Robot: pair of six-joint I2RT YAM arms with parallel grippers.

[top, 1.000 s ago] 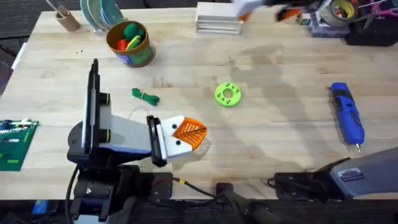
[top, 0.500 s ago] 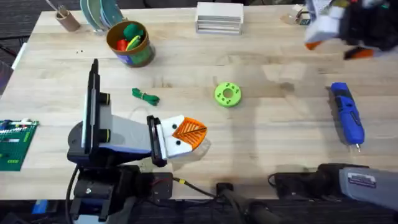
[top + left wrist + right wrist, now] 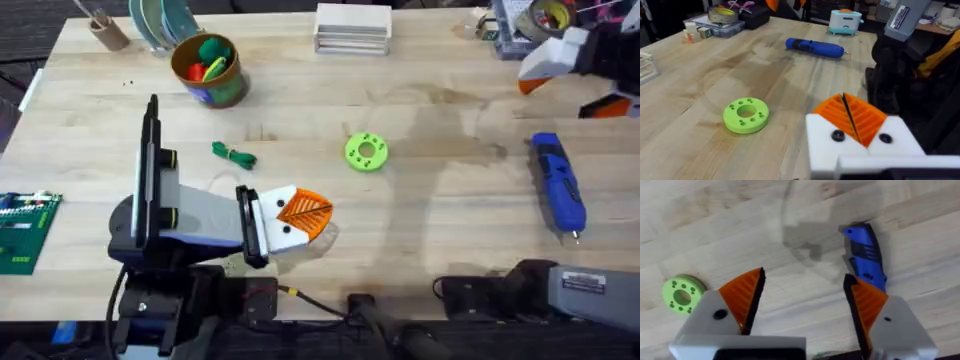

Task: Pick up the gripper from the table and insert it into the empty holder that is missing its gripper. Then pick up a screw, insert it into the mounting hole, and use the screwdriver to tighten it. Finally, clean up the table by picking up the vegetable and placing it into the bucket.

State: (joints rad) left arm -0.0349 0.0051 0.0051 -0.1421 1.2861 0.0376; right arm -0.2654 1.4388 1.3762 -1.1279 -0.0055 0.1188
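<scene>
The blue screwdriver [image 3: 557, 185] lies at the table's [image 3: 440, 230] right side, bit toward the front edge; it also shows in the wrist views [image 3: 815, 47] [image 3: 866, 255]. My right gripper [image 3: 570, 95] [image 3: 804, 275] hovers open just beyond its far end, nothing between the orange pads. At the front left my left gripper [image 3: 310, 212] [image 3: 842, 95] rests low over the wood, shut and empty. The dark-green vegetable [image 3: 235, 153] lies left of centre. The bucket [image 3: 207, 70] holds toy food. The loose gripper, the holder and the screw are out of view.
A bright green disc [image 3: 366, 151] [image 3: 746, 115] [image 3: 682, 294] sits mid-table. A white box [image 3: 352, 28] stands at the back, a tape roll [image 3: 550, 15] and clutter at the back right, a green circuit board [image 3: 20, 230] at the left edge.
My right gripper has swept from the table's back edge to the right and nearer, ending just beyond the screwdriver's far end. The left arm has not moved.
</scene>
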